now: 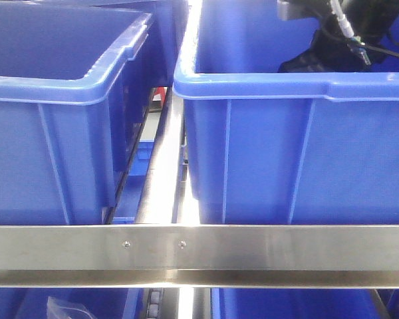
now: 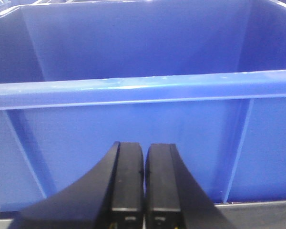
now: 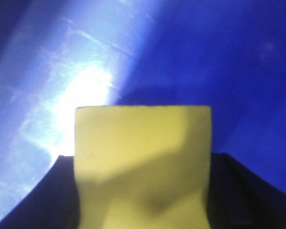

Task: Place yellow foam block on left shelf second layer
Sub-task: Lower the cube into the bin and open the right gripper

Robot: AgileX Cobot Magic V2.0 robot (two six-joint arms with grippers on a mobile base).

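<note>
- Front view: two blue bins sit side by side on a steel shelf rail (image 1: 199,256), the left bin (image 1: 53,133) and the right bin (image 1: 299,153); a dark arm (image 1: 339,40) dips into the right one.
- Left wrist view: the left gripper (image 2: 144,183) is pressed together, empty, facing a bin wall (image 2: 143,124).
- Right wrist view: the right gripper (image 3: 143,191) clamps the yellow foam block (image 3: 143,157) between its dark fingers (image 3: 43,200), inside a blue bin.
</note>
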